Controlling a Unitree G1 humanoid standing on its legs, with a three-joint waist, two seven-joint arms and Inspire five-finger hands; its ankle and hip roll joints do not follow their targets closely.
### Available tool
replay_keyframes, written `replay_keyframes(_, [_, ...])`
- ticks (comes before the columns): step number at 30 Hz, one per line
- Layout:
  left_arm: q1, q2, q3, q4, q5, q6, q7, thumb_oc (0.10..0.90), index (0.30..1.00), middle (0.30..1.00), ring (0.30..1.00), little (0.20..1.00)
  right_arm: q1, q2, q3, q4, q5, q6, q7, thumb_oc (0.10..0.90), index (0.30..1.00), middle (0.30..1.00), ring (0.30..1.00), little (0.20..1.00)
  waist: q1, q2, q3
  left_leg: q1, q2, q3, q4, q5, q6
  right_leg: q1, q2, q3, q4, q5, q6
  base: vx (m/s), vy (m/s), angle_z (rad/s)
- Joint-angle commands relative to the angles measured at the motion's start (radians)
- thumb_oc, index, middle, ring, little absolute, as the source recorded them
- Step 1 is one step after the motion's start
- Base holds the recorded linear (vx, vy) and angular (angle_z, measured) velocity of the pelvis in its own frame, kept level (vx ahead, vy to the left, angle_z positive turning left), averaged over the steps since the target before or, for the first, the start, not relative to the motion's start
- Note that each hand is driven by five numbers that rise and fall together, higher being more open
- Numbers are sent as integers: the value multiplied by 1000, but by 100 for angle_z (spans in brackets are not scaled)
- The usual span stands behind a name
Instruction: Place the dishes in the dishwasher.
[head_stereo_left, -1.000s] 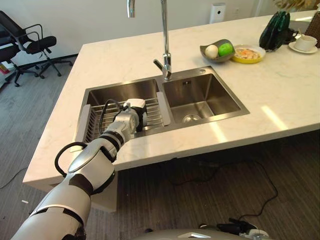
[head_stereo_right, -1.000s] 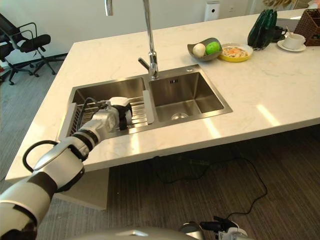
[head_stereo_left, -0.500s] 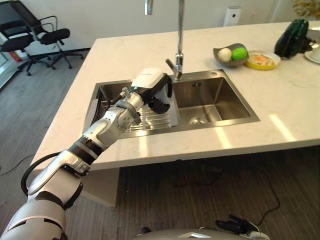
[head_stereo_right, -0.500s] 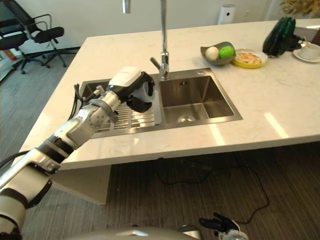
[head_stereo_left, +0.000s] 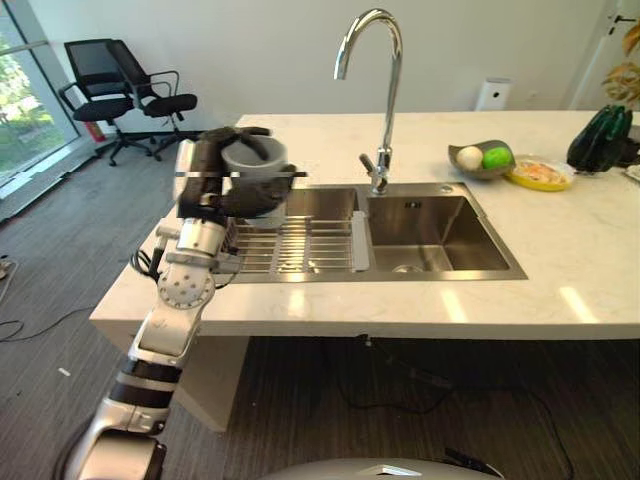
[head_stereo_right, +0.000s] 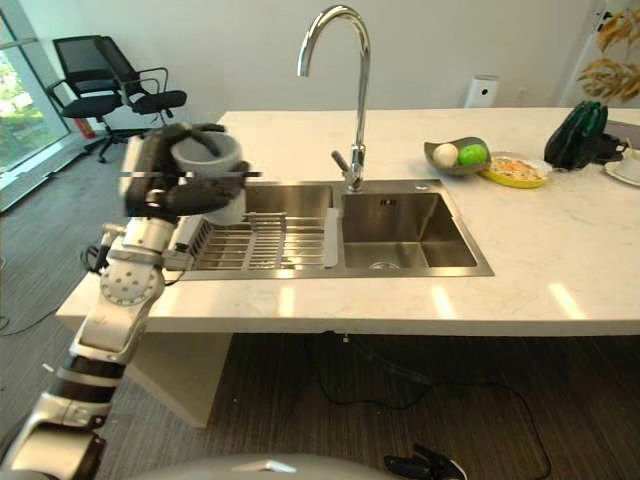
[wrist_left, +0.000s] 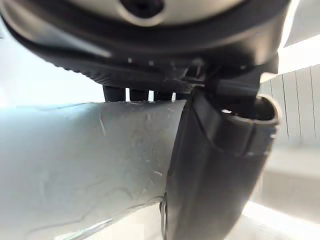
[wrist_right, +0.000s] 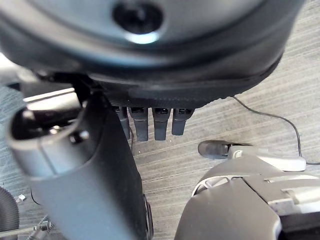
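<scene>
Marble countertop (head_stereo_left: 560, 250) w/ inset double sink (head_stereo_left: 440, 235), drying rack (head_stereo_left: 290, 245) in left basin. At 2 o'clock: fruit bowl (head_stereo_left: 478, 160), yellow plate (head_stereo_left: 540, 174).

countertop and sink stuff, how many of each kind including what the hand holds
Cups: 2, the grey cup in the left hand and the white cup at the right
Bowls: 1, fruit bowl
Plates: 1, yellow plate
Fruit: 2, pale fruit and green fruit
Racks: 1, sink rack
Total: 7
</scene>
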Motion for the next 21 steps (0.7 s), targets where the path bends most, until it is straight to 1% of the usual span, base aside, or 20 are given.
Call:
replay_keyframes(1, [-107, 57, 111, -50, -161, -130, 1, 400, 300, 300, 300, 300, -70, -7, 30, 6, -27, -32, 12, 800, 900, 900, 900, 900, 20, -27, 42, 51, 43, 37, 103, -98, -69, -52, 11, -30, 2, -70, 8, -37, -109, 10])
replay_keyframes(2, [-83, 48, 128, -53, -188, -132, -5, 400, 300, 300, 300, 300, -70, -6, 35, 7, -35, -32, 16, 800, 900, 900, 900, 900, 31, -27, 49, 37, 52, 27, 129, -90, -73, -49, 15, -30, 2, -75, 1, -130, -211, 9])
replay_keyframes(3, [-55, 37, 153, -66, -220, -136, 0, 400, 300, 300, 300, 300, -72, -8, 47, 6, -48, -31, 18, 800, 900, 900, 900, 900, 60, -23, 83, -26, 75, -13, 210, -29, -94, -43, 25, -35, 2, -85, -12, -186, -195, 9])
replay_keyframes(4, [-38, 30, 167, -60, -231, -139, 7, 400, 300, 300, 300, 300, -72, -13, 50, 7, -56, -29, 16, 800, 900, 900, 900, 900, 78, -18, 104, -67, 87, -40, 231, 22, -108, -43, 27, -52, 2, -90, -19, -169, -151, 19])
replay_keyframes(5, [-37, 30, 168, -61, -231, -139, 6, 400, 300, 300, 300, 300, -72, -14, 50, 7, -56, -29, 16, 800, 900, 900, 900, 900, 74, -17, 103, -71, 88, -45, 233, 23, -109, -44, 28, -56, 2, -90, -20, -142, -52, 32])
replay_keyframes(6, [-27, 18, 177, -59, -243, -143, 9, 400, 300, 300, 300, 300, -69, -19, 49, 10, -60, -29, 16, 800, 900, 900, 900, 900, 84, -11, 114, -101, 94, -66, 230, 64, -120, -47, 24, -78, 2, -96, -22, -113, -18, 56])
replay_keyframes(7, [-11, 8, 186, -60, -253, -143, 7, 400, 300, 300, 300, 300, -61, -22, 46, 15, -68, -26, 18, 800, 900, 900, 900, 900, 92, -7, 118, -119, 95, -76, 211, 77, -123, -48, 17, -102, 2, -98, -22, -178, -17, 60])
replay_keyframes(8, [0, 1, 196, -54, -254, -140, 12, 400, 300, 300, 300, 300, -55, -30, 33, 17, -73, -26, 15, 800, 900, 900, 900, 900, 101, 2, 128, -145, 106, -79, 198, 117, -134, -47, 7, -142, 2, -102, -20, -115, -49, 53])
replay_keyframes(9, [7, 0, 201, -47, -254, -136, 17, 400, 300, 300, 300, 300, -54, -35, 21, 17, -77, -26, 12, 800, 900, 900, 900, 900, 101, 1, 129, -155, 121, -65, 187, 122, -153, -39, -3, -165, 2, -122, -18, -113, -39, 71])
replay_keyframes(10, [11, -2, 203, -41, -259, -136, 18, 400, 300, 300, 300, 300, -53, -40, 11, 18, -79, -25, 7, 800, 900, 900, 900, 900, 96, 2, 131, -160, 142, -18, 184, 134, -156, -41, -12, -190, 2, -120, -18, -141, 0, 125])
replay_keyframes(11, [29, -10, 220, -39, -268, -143, 16, 400, 300, 300, 300, 300, 5, -3, 10, -13, -89, -38, 8, 800, 900, 900, 900, 900, 67, 11, 143, -155, 168, 59, 186, 133, -159, -52, -22, -213, 2, -115, -16, -220, 51, 195])
replay_keyframes(12, [56, -7, 242, -36, -262, -148, 17, 400, 300, 300, 300, 300, 23, -22, -5, -32, -90, -35, 15, 800, 900, 900, 900, 900, 50, 7, 142, -140, 187, 116, 212, 112, -158, -61, -28, -217, 2, -109, -17, -338, 100, 187])
replay_keyframes(13, [91, -6, 252, -46, -249, -149, 4, 400, 300, 300, 300, 300, 20, -46, -44, -18, -77, -56, 4, 800, 900, 900, 900, 900, 50, 6, 147, -113, 196, 152, 257, 69, -154, -74, -39, -239, 2, -97, -24, -240, 73, 133])
replay_keyframes(14, [93, -7, 253, -48, -249, -148, 3, 400, 300, 300, 300, 300, 20, -46, -44, -16, -77, -58, 4, 800, 900, 900, 900, 900, 50, 7, 148, -113, 197, 151, 262, 64, -154, -72, -40, -239, 2, -97, -23, -253, 94, 43])
replay_keyframes(16, [97, 0, 261, -29, -232, -150, 9, 400, 300, 300, 300, 300, 20, -40, -63, -22, -57, -61, 3, 800, 900, 900, 900, 900, 35, -1, 139, -43, 205, 204, 274, 1, -149, -88, -59, -279, 5, -76, -22, -256, 146, 36])
replay_keyframes(17, [85, 11, 249, -11, -210, -154, 17, 400, 300, 300, 300, 300, 30, -24, -77, -44, -34, -66, 8, 800, 900, 900, 900, 900, 20, -9, 122, 34, 219, 272, 264, -27, -151, -106, -86, -341, 7, -46, -12, -246, 179, 89])
replay_keyframes(18, [84, 12, 247, -10, -208, -154, 19, 400, 300, 300, 300, 300, 32, -22, -77, -46, -33, -65, 8, 800, 900, 900, 900, 900, 19, -11, 122, 36, 217, 271, 261, -27, -150, -103, -87, -344, 6, -43, -9, -249, 197, 109])
replay_keyframes(19, [83, 22, 240, -2, -192, -152, 24, 400, 300, 300, 300, 300, 35, -14, -82, -68, -23, -65, 12, 800, 900, 900, 900, 900, 12, -14, 115, 61, 228, 303, 257, -26, -154, -114, -102, -373, 8, -29, -7, -190, 235, 130])
replay_keyframes(20, [73, 39, 212, 0, -148, -147, 32, 400, 300, 300, 300, 300, 53, 1, -85, -92, -12, -67, 6, 800, 900, 900, 900, 900, 0, -21, 99, 87, 237, 347, 238, -20, -159, -120, -131, -440, 9, -2, 3, -192, 232, 113])
replay_keyframes(21, [73, 39, 210, -1, -146, -147, 33, 400, 300, 300, 300, 300, 55, 2, -86, -92, -12, -67, 5, 800, 900, 900, 900, 900, -2, -22, 98, 85, 235, 343, 235, -19, -158, -120, -132, -445, 9, 0, 5, -180, 423, 158])
